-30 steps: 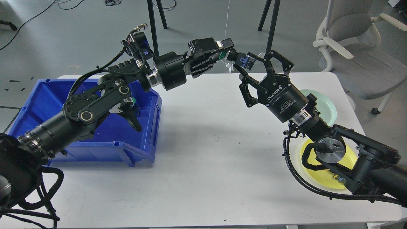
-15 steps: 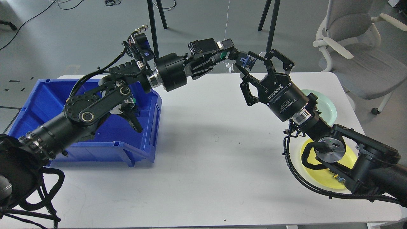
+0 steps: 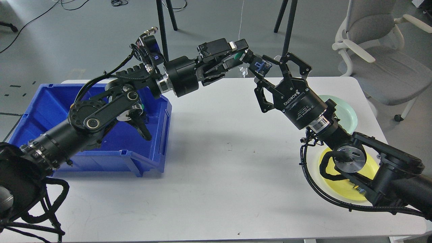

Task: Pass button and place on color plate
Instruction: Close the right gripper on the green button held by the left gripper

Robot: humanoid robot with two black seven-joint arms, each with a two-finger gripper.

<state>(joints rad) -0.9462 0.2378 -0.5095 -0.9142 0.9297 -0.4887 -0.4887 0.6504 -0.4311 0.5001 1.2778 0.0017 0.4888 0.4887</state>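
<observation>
Green button (image 3: 238,55) is held in the closed jaws of the left gripper (image 3: 240,54), raised above the counter (image 3: 216,168); right gripper (image 3: 275,69) is spread open beside it.

One head view looks forward and down, fairly near, over the white table (image 3: 216,189)

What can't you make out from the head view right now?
- Button: only a green sliver shows between the left gripper fingers.
- Right gripper: unclear whether it touches the button.
- Yellow plate: partly covered by the right arm.
- Blue bin: the left arm hides its contents.
</observation>
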